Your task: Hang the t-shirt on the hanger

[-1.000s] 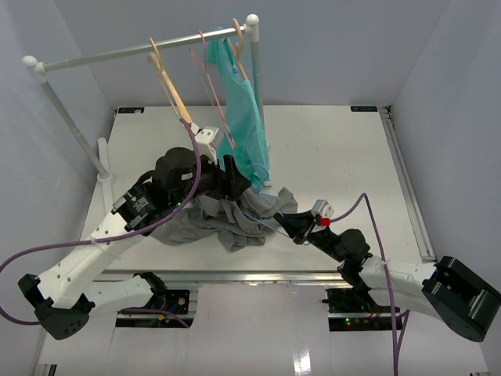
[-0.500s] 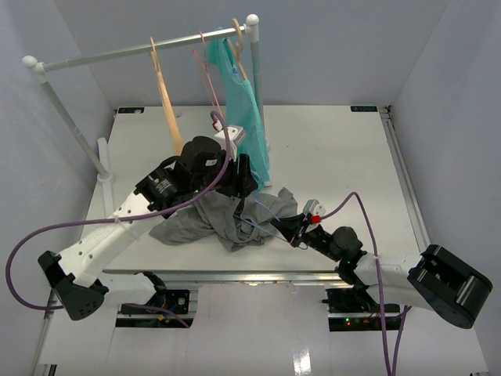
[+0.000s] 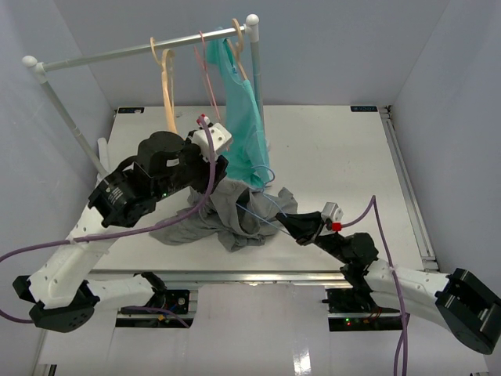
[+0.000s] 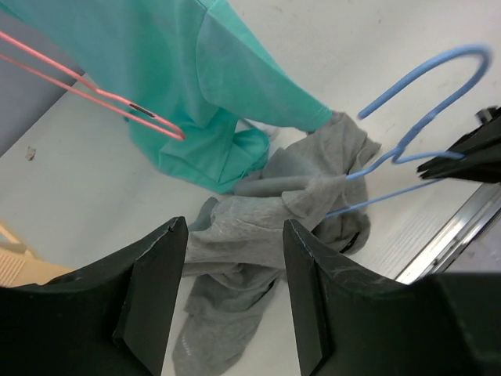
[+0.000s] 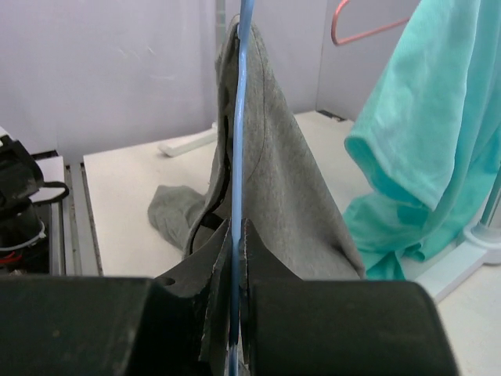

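The gray t-shirt lies bunched on the table, partly draped over the light-blue hanger. My right gripper is shut on the hanger's wire and holds it tilted up, hook toward the teal garment. In the right wrist view the wire runs straight up between the closed fingers, with the shirt hanging off it. My left gripper is open and empty, above the shirt; the hanger's hook shows to its right. In the top view the left gripper hovers over the shirt's far edge.
A clothes rack stands at the back left, its upright behind the shirt. On it hang tan hangers, a pink hanger and a teal garment, whose hem reaches down to the shirt.
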Controlling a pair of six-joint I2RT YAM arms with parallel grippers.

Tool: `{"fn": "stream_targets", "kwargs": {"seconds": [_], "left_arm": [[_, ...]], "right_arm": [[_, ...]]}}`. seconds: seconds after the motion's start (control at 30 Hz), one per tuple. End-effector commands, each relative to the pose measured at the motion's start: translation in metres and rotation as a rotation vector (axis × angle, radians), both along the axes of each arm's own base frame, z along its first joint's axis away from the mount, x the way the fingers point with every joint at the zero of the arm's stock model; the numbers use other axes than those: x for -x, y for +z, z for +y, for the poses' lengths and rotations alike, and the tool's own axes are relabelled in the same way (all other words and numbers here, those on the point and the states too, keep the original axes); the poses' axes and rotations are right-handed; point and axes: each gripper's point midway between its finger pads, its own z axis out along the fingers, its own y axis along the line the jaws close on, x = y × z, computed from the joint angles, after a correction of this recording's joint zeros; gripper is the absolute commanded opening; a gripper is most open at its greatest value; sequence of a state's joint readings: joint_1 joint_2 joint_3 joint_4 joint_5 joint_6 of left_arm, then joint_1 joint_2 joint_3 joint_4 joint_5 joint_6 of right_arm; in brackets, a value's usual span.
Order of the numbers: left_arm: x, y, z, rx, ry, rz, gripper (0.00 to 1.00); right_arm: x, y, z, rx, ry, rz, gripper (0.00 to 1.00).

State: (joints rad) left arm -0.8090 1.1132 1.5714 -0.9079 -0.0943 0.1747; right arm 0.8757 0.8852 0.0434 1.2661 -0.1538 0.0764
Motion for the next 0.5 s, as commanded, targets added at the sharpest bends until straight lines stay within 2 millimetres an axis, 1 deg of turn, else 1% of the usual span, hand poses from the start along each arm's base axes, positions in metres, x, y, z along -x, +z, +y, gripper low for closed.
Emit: {"fn": "stream_targets", "kwargs": {"seconds": [0.0, 0.07, 0.17, 0.2, 0.23, 0.27, 0.4, 0.43, 0.47], "left_arm": [[0.009, -0.017, -0.013, -0.173, -0.229, -0.059, 0.57], [0.011, -0.021, -0.02, -0.203, -0.316, -0.108, 0.56], [0.014, -0.041, -0.028, -0.265, -0.421, -0.137, 0.58], [0.013, -0.048, -0.029, -0.287, -0.442, -0.144, 0.58], [0.012, -0.052, -0.031, -0.294, -0.456, -0.155, 0.58], [0.015, -0.054, -0.034, -0.285, -0.484, -0.16, 0.58], [0.034, -0.048, -0.048, -0.212, -0.612, -0.209, 0.56], [0.039, -0.045, -0.05, -0.194, -0.636, -0.217, 0.53], [0.043, -0.043, -0.051, -0.184, -0.652, -0.221, 0.46]], "right_arm": [[0.059, 0.097, -0.058, -0.398, 0.04, -0.367, 0.08], [0.065, 0.097, -0.059, -0.397, 0.059, -0.379, 0.08], [0.071, 0.098, -0.06, -0.39, 0.076, -0.395, 0.08], [0.069, 0.097, -0.057, -0.372, 0.077, -0.392, 0.08], [0.067, 0.095, -0.054, -0.352, 0.077, -0.384, 0.08], [0.066, 0.095, -0.053, -0.343, 0.076, -0.381, 0.08], [0.067, 0.093, -0.055, -0.353, 0.075, -0.382, 0.08], [0.066, 0.092, -0.054, -0.352, 0.074, -0.377, 0.08], [0.065, 0.091, -0.052, -0.346, 0.076, -0.374, 0.08]]}}
